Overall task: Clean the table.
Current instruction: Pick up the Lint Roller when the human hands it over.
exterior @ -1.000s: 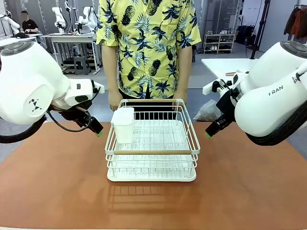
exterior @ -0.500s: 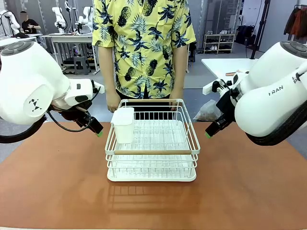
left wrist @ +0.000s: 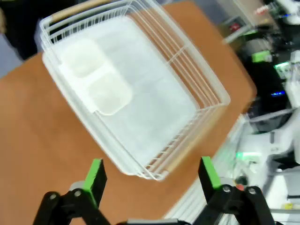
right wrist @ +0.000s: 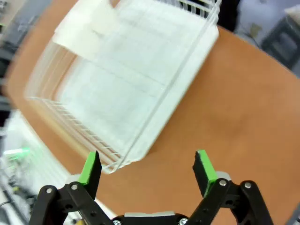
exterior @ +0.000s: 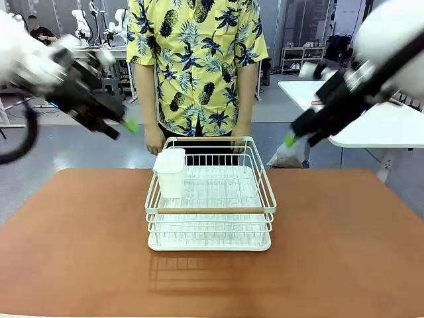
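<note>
Scanning near to far: worktop is bare terracotta on the near side, and its one load is the white wire dish rack at centre, with a white utensil cup at the rack's left wall. Both arms are high off the surface. On the left wrist cam the left gripper is spread wide with nothing between the green pads. The right gripper is the same, wide and empty. Wrist views are blurred but the gap between the pads is plain. Key relation: the rack sits below and inboard of each gripper, i.e. between the two. The cup side is under the left gripper's reach, the plain side under the right's. They're roughly mirrored and I can't call either arm nearer. The rack's wooden bar runs left-right, so the side walls face the grippers. My read is that both arms are pulling up and away empty, leaving the rack where it is. Past the rack a person stands at the far edge with hands low by the rack's far rim; can't tell if they touch it.
</note>
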Robot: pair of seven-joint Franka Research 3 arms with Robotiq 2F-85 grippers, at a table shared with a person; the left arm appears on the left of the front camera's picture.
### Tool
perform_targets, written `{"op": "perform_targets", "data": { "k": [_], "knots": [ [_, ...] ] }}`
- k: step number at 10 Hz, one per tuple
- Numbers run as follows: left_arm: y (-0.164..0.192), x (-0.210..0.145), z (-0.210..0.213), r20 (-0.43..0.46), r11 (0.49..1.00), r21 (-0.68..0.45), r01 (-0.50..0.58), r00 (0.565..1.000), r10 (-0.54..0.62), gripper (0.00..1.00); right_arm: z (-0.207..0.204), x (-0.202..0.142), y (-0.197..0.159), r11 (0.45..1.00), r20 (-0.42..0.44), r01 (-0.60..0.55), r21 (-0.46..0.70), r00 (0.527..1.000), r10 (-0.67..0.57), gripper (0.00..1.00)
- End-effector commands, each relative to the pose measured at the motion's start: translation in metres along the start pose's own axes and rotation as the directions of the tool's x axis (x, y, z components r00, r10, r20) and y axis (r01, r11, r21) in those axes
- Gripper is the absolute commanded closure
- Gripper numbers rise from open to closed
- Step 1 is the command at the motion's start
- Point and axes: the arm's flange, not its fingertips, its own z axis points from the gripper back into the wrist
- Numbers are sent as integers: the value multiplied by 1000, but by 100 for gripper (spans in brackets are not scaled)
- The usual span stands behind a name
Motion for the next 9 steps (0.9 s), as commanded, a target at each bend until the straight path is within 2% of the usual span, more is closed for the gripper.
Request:
{"op": "perform_targets", "data": {
  "k": [1, 2, 3, 4, 5, 6, 9],
  "knots": [
    [54, -10, 75, 65, 953, -258, -156, 982, 178, 0, 46, 11, -58, 950, -25, 207, 233, 978, -207, 0],
    [72, -26, 106, 167, 912, -359, -197, 948, 271, 0, 68, 3, -80, 904, -19, 290, 313, 954, -300, 0],
    [89, -48, 128, 233, 901, -373, -223, 917, 323, 0, 83, -9, -109, 846, -8, 367, 387, 919, -394, 0],
    [103, -74, 150, 248, 891, -376, -253, 900, 360, 0, 101, -26, -132, 803, -6, 406, 437, 893, -449, 0],
    [117, -101, 172, 282, 895, -346, -282, 878, 386, 0, 122, -45, -159, 776, 9, 456, 435, 860, -511, 0],
    [134, -128, 198, 331, 871, -327, -367, 818, 470, 0, 146, -69, -186, 745, 26, 533, 402, 806, -591, 0],
    [163, -182, 250, 425, 809, -268, -523, 690, 586, 0, 181, -120, -236, 682, 45, 654, 329, 710, -703, 0]
  ]
}}
